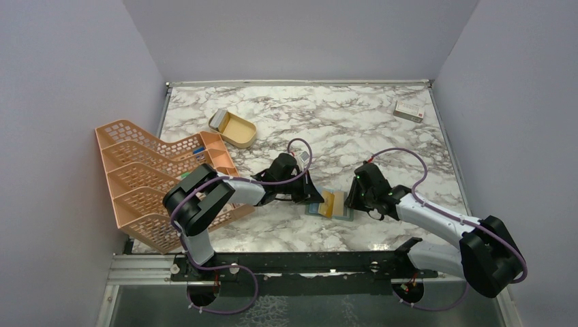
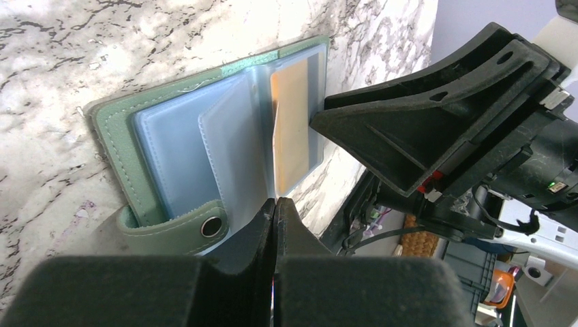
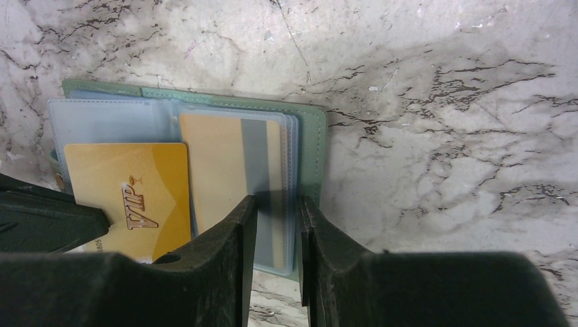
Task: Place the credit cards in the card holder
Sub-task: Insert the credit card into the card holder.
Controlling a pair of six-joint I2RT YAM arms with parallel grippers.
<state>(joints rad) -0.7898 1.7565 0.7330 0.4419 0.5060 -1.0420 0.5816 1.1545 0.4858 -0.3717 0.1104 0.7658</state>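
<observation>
**A:** Start at the left gripper [image 2: 275, 208]. What has it got?

**B:** It's clenched, fingers tight together. As far as I can tell it pinches a gold card [image 3: 129, 187] by one edge. In its own camera that card runs edge-on from the fingertips out over the wallet [image 2: 116, 136].

**A:** And the wallet?

**B:** It lies open, inside up, on the marble table [image 3: 443, 136], between the two grippers. The gold card hangs over its left half, beside a loose clear sleeve [image 2: 228, 143] that stands a little lifted. I see no plastic over the card's face, so I judge it isn't in a pocket yet.

**A:** What about the right gripper?

**B:** The right gripper [image 3: 276, 204] has its fingers part-way apart, clamping nothing. The tips come down at the near edge of the wallet's right half and seem to pin that page flat. I can't swear they touch.

**A:** Is anything already put away?

**B:** Yes. A striped card [image 3: 225, 170], tan with a grey band, sits inside the clear pocket on the right page, right by those fingertips.

**A:** So how far along is it?

**B:** I'd say one card is in and one is mid-delivery. What's left is to line the gold card's free edge up with a sleeve mouth, slide it home and let go. From overhead I can't make out any other loose card. The sleeve is floppy, so the card may ride over it rather than enter.
</observation>
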